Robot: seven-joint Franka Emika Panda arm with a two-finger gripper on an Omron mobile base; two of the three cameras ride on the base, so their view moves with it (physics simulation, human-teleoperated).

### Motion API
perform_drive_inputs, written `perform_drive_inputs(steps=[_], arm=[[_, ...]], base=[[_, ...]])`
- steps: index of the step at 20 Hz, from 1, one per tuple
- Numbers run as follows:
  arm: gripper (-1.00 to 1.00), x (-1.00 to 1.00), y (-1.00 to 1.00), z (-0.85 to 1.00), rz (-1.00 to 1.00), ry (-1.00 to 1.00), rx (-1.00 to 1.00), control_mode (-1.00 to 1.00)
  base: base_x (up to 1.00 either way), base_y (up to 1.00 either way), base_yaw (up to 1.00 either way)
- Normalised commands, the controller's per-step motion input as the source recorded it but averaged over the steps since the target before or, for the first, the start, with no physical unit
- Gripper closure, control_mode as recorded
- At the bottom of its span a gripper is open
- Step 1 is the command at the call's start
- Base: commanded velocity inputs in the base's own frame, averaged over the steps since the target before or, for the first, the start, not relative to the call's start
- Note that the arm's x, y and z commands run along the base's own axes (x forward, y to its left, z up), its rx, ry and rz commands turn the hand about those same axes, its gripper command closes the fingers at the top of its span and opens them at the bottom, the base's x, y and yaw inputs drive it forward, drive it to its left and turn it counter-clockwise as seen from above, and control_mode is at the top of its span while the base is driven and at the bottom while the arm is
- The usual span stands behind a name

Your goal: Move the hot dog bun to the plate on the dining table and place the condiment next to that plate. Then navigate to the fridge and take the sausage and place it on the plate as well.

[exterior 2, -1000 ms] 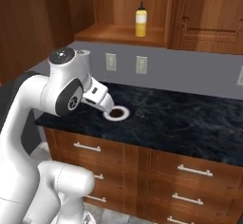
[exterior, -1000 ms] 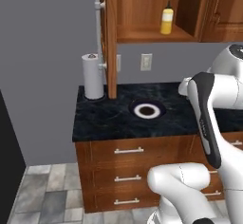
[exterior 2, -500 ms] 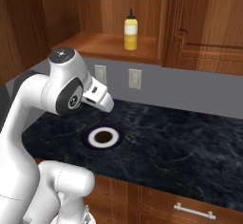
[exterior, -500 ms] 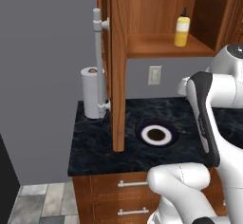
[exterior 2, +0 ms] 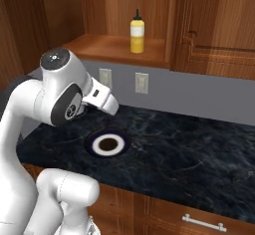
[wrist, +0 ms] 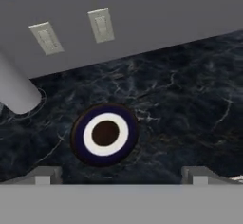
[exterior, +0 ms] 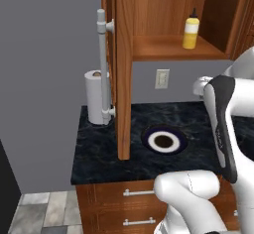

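The condiment (exterior: 190, 31) is a yellow squeeze bottle with a dark pointed cap, upright on the lower shelf of an open wall cabinet (exterior 2: 137, 32). My gripper (wrist: 122, 176) hangs open above the black marbled wall counter (exterior 2: 189, 154), well below the bottle, with nothing between its fingertips (wrist: 45, 175). It looks down at a round dark blue dish (wrist: 105, 133) with a white ring and a dark centre. In the right base view my arm's white elbow rises left of that dish (exterior 2: 107, 144). The hot dog bun, plate and sausage are out of view.
The cabinet door (exterior: 124, 69) stands open edge-on, reaching down to the counter left of the dish (exterior: 164, 140), its long grey handle (exterior: 103, 64) facing left. A paper towel roll (exterior: 94, 96) stands at the counter's back left. Wall outlets (exterior 2: 142, 82) sit below the shelf.
The whole picture has shifted and grown: the base has driven closer to the counter and cabinet. The gripper has stayed open, and the bottle and dish have kept their places.
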Motion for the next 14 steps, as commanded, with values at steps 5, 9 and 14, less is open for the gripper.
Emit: perform_drive_inputs(steps=[5, 9, 14], arm=[[-1.00, -0.20, 0.00, 0.77, 0.00, -0.42, -0.13, -1.00], [-1.00, 0.05, 0.00, 0.99, 0.00, -0.37, -0.17, -1.00], [-1.00, 0.68, 0.00, 0.86, 0.00, -0.16, -0.13, -1.00]], base=[[0.00, 0.00, 0.00], [0.00, 0.00, 0.00], [0.00, 0.00, 0.00]])
